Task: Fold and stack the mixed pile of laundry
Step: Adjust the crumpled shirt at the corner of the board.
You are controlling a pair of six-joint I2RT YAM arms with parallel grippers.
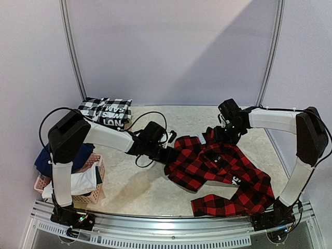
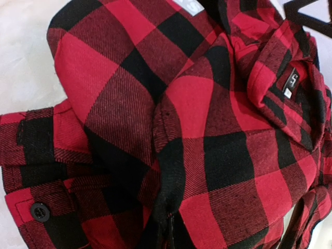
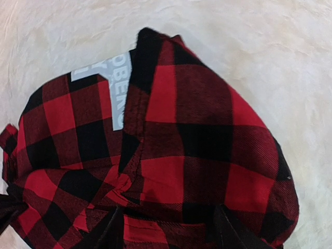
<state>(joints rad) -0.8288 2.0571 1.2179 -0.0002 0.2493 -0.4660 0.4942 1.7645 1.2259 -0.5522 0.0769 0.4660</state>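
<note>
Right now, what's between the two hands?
Only the red-and-black plaid shirt, its bunched upper part spanning left hand to right hand; seen in top view.

The left arm [image 1: 106, 136] rises from its base at the near left corner, bends at a high elbow and reaches right and low. Its wrist [image 1: 152, 136] points toward the middle, and its jaws are closed, pinching the left edge of the red-and-black plaid shirt [image 1: 218, 166]. The right arm [image 1: 272, 119] climbs from the near right corner, bends at an elbow by the right edge and stretches left. Its wrist [image 1: 231, 111] tips downward. Its jaws stand apart, their dark fingers [image 3: 111, 231] straddling a fold at the shirt's far edge.
</note>
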